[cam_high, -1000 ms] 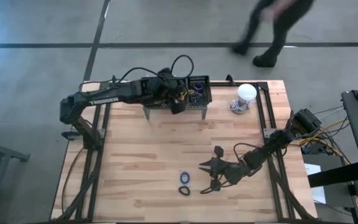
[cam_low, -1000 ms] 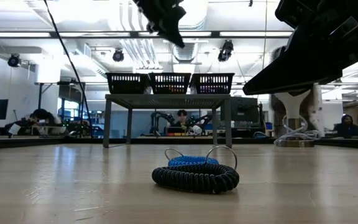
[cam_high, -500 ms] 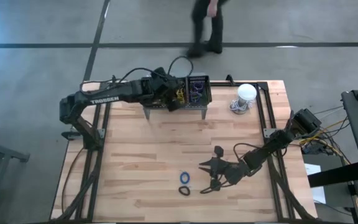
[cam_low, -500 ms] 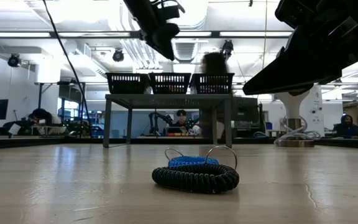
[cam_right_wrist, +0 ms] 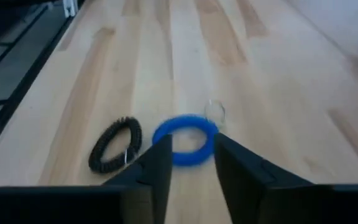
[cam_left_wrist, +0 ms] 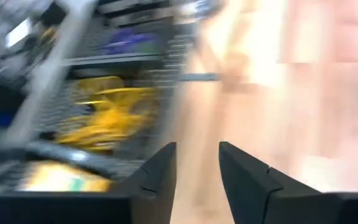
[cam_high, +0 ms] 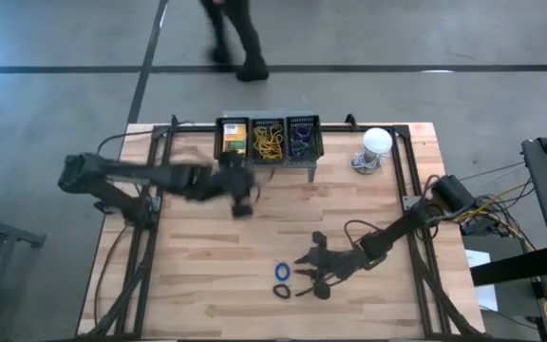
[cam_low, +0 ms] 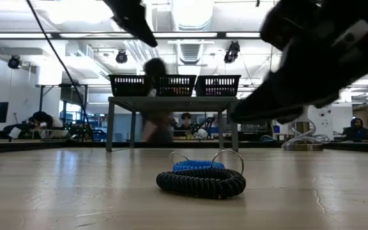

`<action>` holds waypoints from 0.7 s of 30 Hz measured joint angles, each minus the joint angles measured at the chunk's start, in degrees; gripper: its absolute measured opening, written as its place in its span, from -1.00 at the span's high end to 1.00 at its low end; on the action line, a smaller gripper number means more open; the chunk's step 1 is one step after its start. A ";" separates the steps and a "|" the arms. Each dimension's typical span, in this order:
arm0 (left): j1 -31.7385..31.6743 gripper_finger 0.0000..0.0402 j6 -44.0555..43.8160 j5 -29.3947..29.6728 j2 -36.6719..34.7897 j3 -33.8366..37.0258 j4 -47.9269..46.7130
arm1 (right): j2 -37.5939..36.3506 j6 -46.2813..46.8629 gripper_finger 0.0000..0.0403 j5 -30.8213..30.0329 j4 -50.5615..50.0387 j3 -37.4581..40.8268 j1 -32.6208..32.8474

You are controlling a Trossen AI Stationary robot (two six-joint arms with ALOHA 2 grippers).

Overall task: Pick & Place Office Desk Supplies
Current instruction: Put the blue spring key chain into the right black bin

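Right wrist view: a blue coiled elastic loop (cam_right_wrist: 185, 140) with a thin metal ring lies flat on the pale planked wooden table (cam_right_wrist: 260, 81), just beside a black coiled loop (cam_right_wrist: 115, 144). The right gripper (cam_right_wrist: 190, 163) hovers near the blue loop, jaws slightly spread, pinching nothing. In the high view, both loops sit at the table's front centre. The left gripper (cam_left_wrist: 196, 169) is blurred, jaws parted and empty, near a grey perforated metal stand (cam_high: 272, 141) at the table's rear edge. Its three compartments hold crayon boxes (cam_high: 235, 138), tangled yellow rubber bands (cam_high: 270, 142) and purple loops (cam_high: 301, 139). A white dome-shaped object (cam_high: 376, 142) stands beside it.
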State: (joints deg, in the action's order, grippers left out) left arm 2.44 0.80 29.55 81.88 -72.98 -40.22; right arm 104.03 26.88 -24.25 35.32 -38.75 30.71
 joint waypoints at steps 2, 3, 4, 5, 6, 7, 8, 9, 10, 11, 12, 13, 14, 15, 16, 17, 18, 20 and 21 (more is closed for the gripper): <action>4.99 0.41 -1.74 -0.30 -2.51 7.44 7.21 | 1.85 -2.32 0.34 0.77 -0.11 -2.74 -0.96; 7.29 0.41 -2.46 -0.37 -3.45 11.05 10.94 | 2.82 -3.86 0.28 1.64 -0.19 -4.31 -1.46; 9.53 0.41 -3.12 -0.31 -4.17 14.66 14.92 | 3.48 -5.19 0.22 2.73 -1.10 -5.74 -1.99; 11.58 0.41 -3.62 -0.10 -4.76 18.16 19.43 | 4.30 -6.11 0.16 3.73 -2.27 -7.43 -2.72; 13.53 0.41 -3.85 -0.08 -5.04 21.49 23.61 | 5.25 -6.10 0.11 4.29 -3.14 -9.49 -3.46; 15.39 0.41 -3.99 -0.07 -5.13 24.58 27.94 | 5.99 -5.04 0.06 4.39 -4.74 -11.47 -4.26; 17.14 0.41 -4.11 -0.10 -5.13 27.50 32.75 | 6.64 -3.16 0.02 4.38 -7.40 -13.42 -5.12; 18.78 0.41 -4.18 -0.17 -5.13 30.19 37.42 | 7.31 -0.65 -0.02 4.37 -11.10 -15.82 -6.10; 20.14 0.41 -4.29 -0.16 -5.12 32.54 41.37 | 8.10 2.20 -0.05 4.37 -15.56 -18.32 -6.99; 21.25 0.41 -4.34 -0.15 -5.02 34.70 44.98 | 8.92 4.47 -0.07 4.37 -20.81 -20.84 -7.80; 21.99 0.41 -4.83 -0.07 -4.85 36.57 48.51 | 9.86 5.78 -0.09 4.35 -26.40 -23.30 -8.46; 22.62 0.41 -5.64 0.19 -4.78 38.22 51.27 | 11.05 6.36 -0.09 4.37 -31.39 -25.81 -8.98; 23.15 0.41 -6.62 0.51 -4.78 39.55 53.07 | 12.30 6.42 -0.10 4.60 -35.48 -28.23 -9.40; 23.49 0.41 -7.84 0.50 -4.80 40.41 54.51 | 13.46 6.38 -0.10 4.90 -39.58 -30.45 -9.59; 23.70 0.41 -9.05 0.47 -4.80 41.06 55.58 | 14.50 6.21 -0.09 5.06 -43.35 -32.46 -9.60; 23.82 0.41 -10.10 0.47 -4.84 41.57 55.62 | 15.46 6.11 -0.08 5.12 -46.69 -34.50 -9.45; 23.82 0.41 -10.90 0.47 -4.89 41.97 55.41 | 15.98 5.74 -0.07 5.03 -49.62 -36.34 -9.07; 23.75 0.41 -11.78 0.50 -4.89 42.67 55.42 | 16.66 5.71 -0.04 5.05 -55.84 -39.01 -8.42; 23.75 0.41 -11.80 0.52 -4.89 43.04 55.42 | 16.83 5.85 -0.02 4.79 -57.83 -40.10 -8.02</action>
State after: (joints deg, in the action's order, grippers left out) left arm 26.20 -11.01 30.06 76.99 -29.94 15.20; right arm 120.87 32.73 -19.46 -22.50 -78.85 22.68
